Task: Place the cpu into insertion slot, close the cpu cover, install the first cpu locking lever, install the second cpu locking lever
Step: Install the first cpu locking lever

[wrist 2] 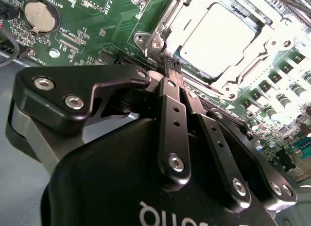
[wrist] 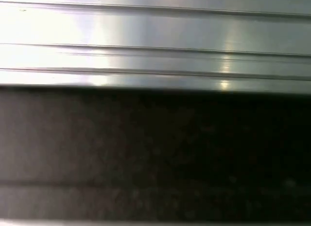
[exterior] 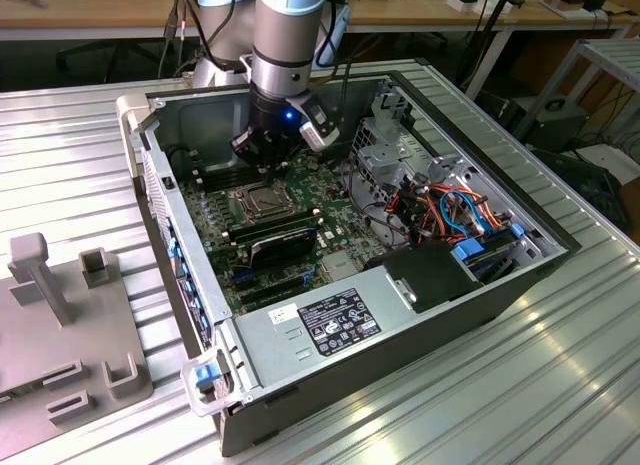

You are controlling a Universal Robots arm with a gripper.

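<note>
Item: open computer case point(exterior: 420, 325) lying on a ribbed metal counter point(exterior: 560, 385). Green circuit board point(exterior: 215, 220) inside.

Insertion slot point(exterior: 252, 199): on the board, at about 7 o'clock from the hand point(exterior: 268, 157) in the exterior view.

Cpu point(wrist 2: 219, 37): seated in the slot, silver face up. Cpu cover point(wrist 2: 167, 22): metal frame lying flat around the chip.

Hand point(wrist 2: 174, 65): black fingers point(wrist 2: 170, 97) pressed together, nothing visible between them, tips at the socket's corner near a screw point(wrist 2: 156, 44).

Other: round coin battery point(wrist 2: 40, 15); white-on-black label point(exterior: 338, 321) on the power supply, print too small to read; grey fixture point(exterior: 60, 315) on the counter at 9 o'clock from the case.
</note>
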